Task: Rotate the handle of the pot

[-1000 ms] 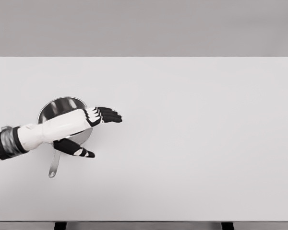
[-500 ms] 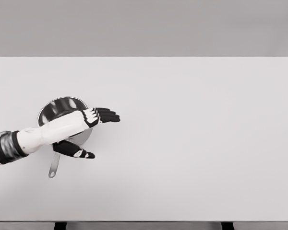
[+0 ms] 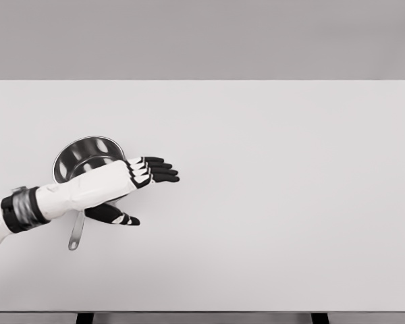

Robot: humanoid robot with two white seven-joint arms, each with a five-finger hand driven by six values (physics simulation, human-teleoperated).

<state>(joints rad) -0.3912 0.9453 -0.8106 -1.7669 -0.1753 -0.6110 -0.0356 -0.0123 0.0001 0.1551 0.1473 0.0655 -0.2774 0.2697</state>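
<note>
Where the white table reaches its left part, a steel pot stands upright, its handle pointing toward the near edge. Left hand extends over the pot's near rim, fingers straight and released, thumb splayed beside the handle, grasping nothing.

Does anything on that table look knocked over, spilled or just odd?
Nothing stands out. The pot sits upright on the table, handle pointing toward the camera. The left hand reaches across it with fingers spread, holding nothing.
</note>
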